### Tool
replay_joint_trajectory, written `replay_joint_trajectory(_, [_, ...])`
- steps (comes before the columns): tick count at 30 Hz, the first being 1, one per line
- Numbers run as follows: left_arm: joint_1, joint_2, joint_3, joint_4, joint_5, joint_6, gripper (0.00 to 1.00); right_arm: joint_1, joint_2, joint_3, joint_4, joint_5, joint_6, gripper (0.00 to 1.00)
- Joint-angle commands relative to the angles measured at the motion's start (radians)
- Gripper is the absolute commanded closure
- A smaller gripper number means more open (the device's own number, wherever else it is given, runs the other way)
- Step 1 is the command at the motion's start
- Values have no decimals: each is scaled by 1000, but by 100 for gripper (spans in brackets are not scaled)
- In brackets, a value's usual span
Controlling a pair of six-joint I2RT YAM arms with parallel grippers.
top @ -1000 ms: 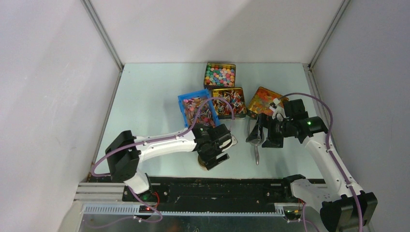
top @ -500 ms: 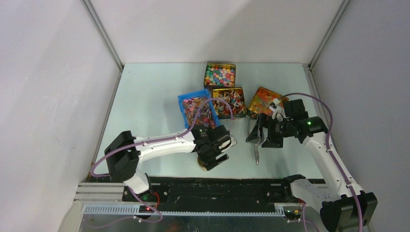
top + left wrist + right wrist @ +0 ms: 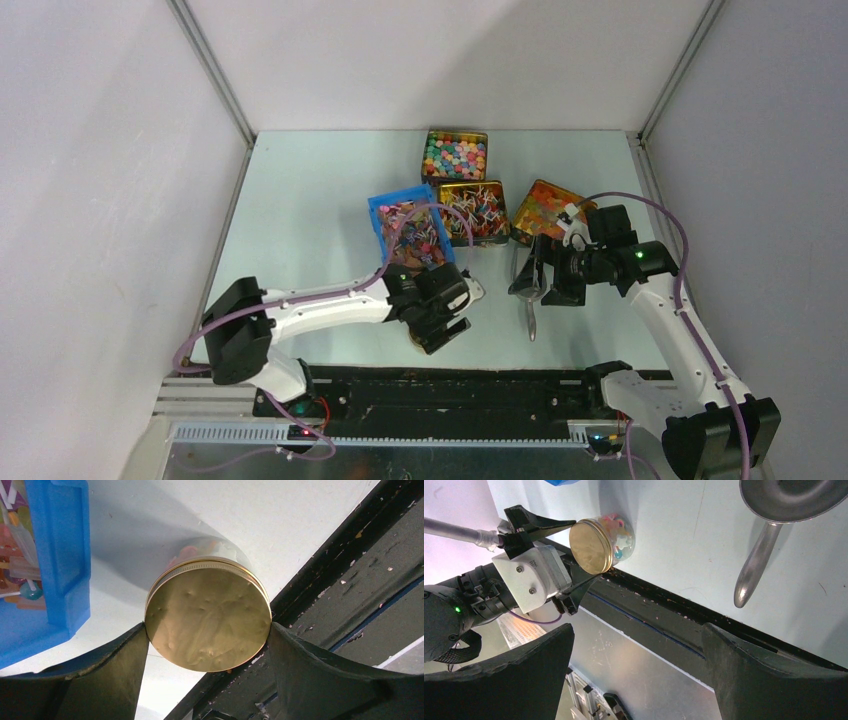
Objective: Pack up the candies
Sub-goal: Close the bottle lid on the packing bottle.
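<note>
The candies (image 3: pixel 473 209), small lollipops on white sticks in mixed colours, fill a gold tin at mid table. More of them lie in the blue crate (image 3: pixel 407 231) beside it. My left gripper (image 3: pixel 433 318) is shut on the gold lid (image 3: pixel 207 614) of a glass jar (image 3: pixel 616 532) near the table's front edge. Both fingers press the lid's rim, and coloured sweets show through the glass. My right gripper (image 3: pixel 535 277) is open and empty, held above a metal scoop (image 3: pixel 530 312) that lies on the table.
A tin of round pastel balls (image 3: pixel 455 155) stands at the back. A tin of glossy orange-yellow jelly pieces (image 3: pixel 545 207) stands right of the candies tin. The black rail (image 3: pixel 450 385) runs along the table's front edge, right by the jar.
My left arm has swung a little to the left and nearer the front edge, with the jar in its gripper. The right arm has not moved.
</note>
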Motion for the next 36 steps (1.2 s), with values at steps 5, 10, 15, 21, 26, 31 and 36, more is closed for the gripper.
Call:
replay_joint_trajectory(5, [-8, -20, -53, 50, -31, -54, 19, -4, 2, 4, 22, -8, -19, 0])
replay_joint_trajectory(10, [-9, -64, -64, 50, -72, -45, 10, -4, 5, 4, 25, -9, -19, 0])
replay_joint_trajectory(15, [-11, -92, -64, 61, -87, -37, 0, -4, 9, 4, 29, -12, -20, 0])
replay_joint_trajectory(21, [-13, -111, -66, 79, -95, -33, 0, -4, 13, 4, 30, -12, -25, 1])
replay_joint_trajectory(26, [-14, -121, -80, 76, -71, -24, 0, -5, 19, 4, 31, -10, -27, 0])
replay_joint_trajectory(31, [-16, -129, -102, 82, -43, -23, 0, -3, 27, 4, 33, -11, -32, 0])
replay_joint_trajectory(36, [-24, -126, -108, 91, -32, -26, 0, -4, 35, 4, 34, -10, -35, 1])
